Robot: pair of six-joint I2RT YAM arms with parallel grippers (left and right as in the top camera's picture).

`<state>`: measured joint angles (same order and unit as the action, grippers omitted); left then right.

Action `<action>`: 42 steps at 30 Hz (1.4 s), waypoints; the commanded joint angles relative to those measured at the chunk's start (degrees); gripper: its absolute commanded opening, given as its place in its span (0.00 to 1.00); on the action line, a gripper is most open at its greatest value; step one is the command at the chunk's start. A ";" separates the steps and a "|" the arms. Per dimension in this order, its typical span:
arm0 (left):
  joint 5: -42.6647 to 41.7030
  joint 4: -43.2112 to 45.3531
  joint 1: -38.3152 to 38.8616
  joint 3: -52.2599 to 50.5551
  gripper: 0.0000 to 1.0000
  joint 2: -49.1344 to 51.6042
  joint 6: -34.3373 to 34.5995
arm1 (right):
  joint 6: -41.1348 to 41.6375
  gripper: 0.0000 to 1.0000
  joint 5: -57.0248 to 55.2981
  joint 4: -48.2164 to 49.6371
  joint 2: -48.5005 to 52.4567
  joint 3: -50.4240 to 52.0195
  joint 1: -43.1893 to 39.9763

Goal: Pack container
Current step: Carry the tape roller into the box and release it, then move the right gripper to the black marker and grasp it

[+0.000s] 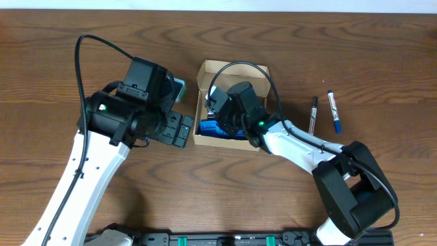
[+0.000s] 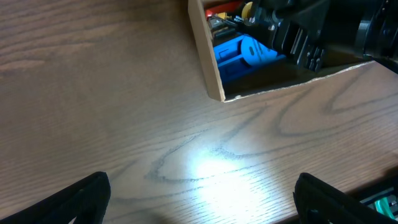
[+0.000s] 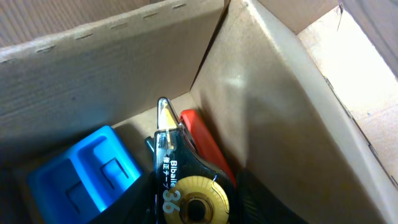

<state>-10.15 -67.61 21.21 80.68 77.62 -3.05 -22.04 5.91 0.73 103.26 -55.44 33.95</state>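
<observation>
The container, a tan cardboard box, stands open at the table's middle. My right gripper reaches down inside it. In the right wrist view, that gripper is shut on a black correction tape dispenser with a yellow wheel. The dispenser stands between a blue plastic item and a red item, close to the box wall. My left gripper hovers just left of the box. It is open over bare wood, with the box corner ahead of it.
A black marker and a blue marker lie side by side on the table, right of the box. A teal object shows partly from under the left wrist. The brown wooden table extends all around.
</observation>
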 commanded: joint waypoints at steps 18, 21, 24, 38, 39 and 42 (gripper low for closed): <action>0.04 -0.28 -0.20 -0.37 0.95 -0.09 -0.63 | -3.96 0.50 -2.95 0.02 1.01 -0.07 2.78; 0.04 -0.28 -0.20 -0.37 0.95 -0.09 -0.63 | -3.69 0.61 -5.92 0.74 0.74 -0.07 2.80; 0.04 -0.28 -0.20 -0.37 0.95 -0.09 -0.63 | -2.75 0.67 -8.57 1.25 -0.94 -0.07 2.80; 0.04 -0.28 -0.20 -0.37 0.95 -0.09 -0.63 | 11.91 0.75 -14.97 -11.87 -27.67 -0.07 -1.86; 0.04 -0.28 -0.20 -0.37 0.95 -0.09 -0.63 | 12.85 0.75 -15.02 -13.46 -29.40 -0.07 -2.95; 0.04 -0.28 -0.20 -0.37 0.95 -0.09 -0.63 | 17.62 0.76 -17.38 -20.28 -34.56 -0.07 -7.74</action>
<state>-10.15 -67.64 21.21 80.68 77.62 -3.05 -11.00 -8.45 -16.53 71.77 -55.44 29.85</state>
